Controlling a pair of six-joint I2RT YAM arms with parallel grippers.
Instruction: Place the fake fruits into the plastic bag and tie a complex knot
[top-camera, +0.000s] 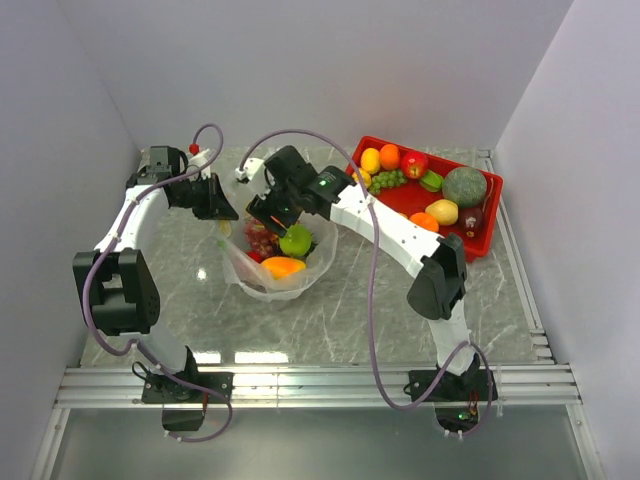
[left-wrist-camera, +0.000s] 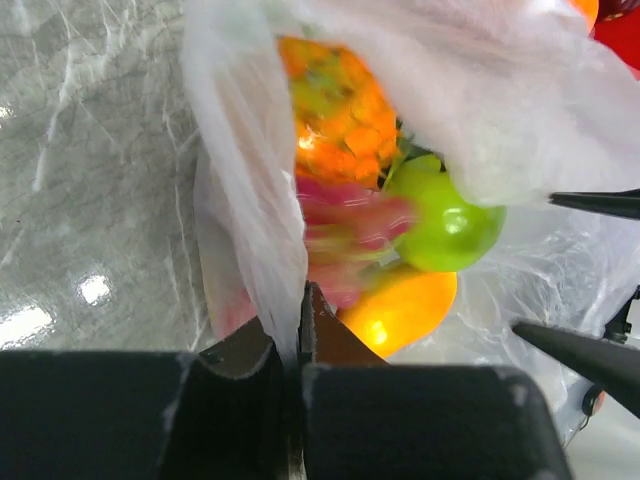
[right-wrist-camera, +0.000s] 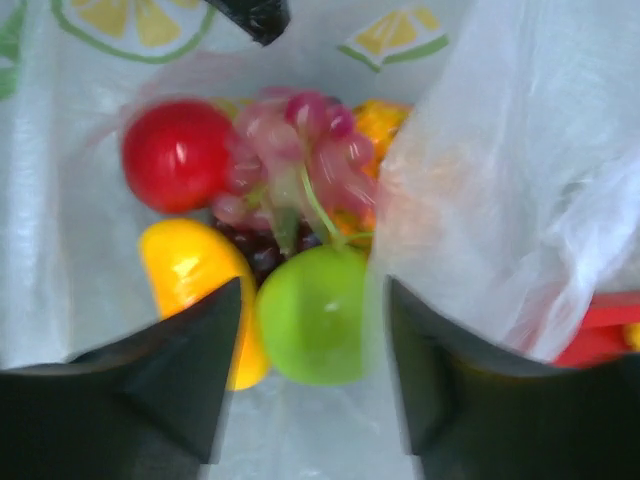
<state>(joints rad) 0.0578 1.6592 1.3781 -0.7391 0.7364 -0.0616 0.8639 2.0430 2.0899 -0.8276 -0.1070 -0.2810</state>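
Note:
The plastic bag (top-camera: 250, 275) stands open mid-table, holding a green apple (top-camera: 296, 240), an orange fruit (top-camera: 282, 267) and red grapes (top-camera: 259, 240). My left gripper (top-camera: 222, 212) is shut on the bag's left rim; in the left wrist view (left-wrist-camera: 300, 300) film runs between its closed jaws, with a pineapple (left-wrist-camera: 335, 110) behind. My right gripper (top-camera: 270, 212) is open inside the bag's mouth. In the right wrist view (right-wrist-camera: 314, 290) the green apple (right-wrist-camera: 315, 315) lies between its spread fingers, not clamped, beside a red apple (right-wrist-camera: 178, 155) and grapes (right-wrist-camera: 290, 150). No knot shows.
A red tray (top-camera: 487, 238) at the back right holds several more fruits, among them a lemon (top-camera: 370, 160), green grapes (top-camera: 388, 180) and a round green melon (top-camera: 464, 186). Bag film (right-wrist-camera: 500, 180) hangs over my right gripper's right finger. Walls close the table on three sides.

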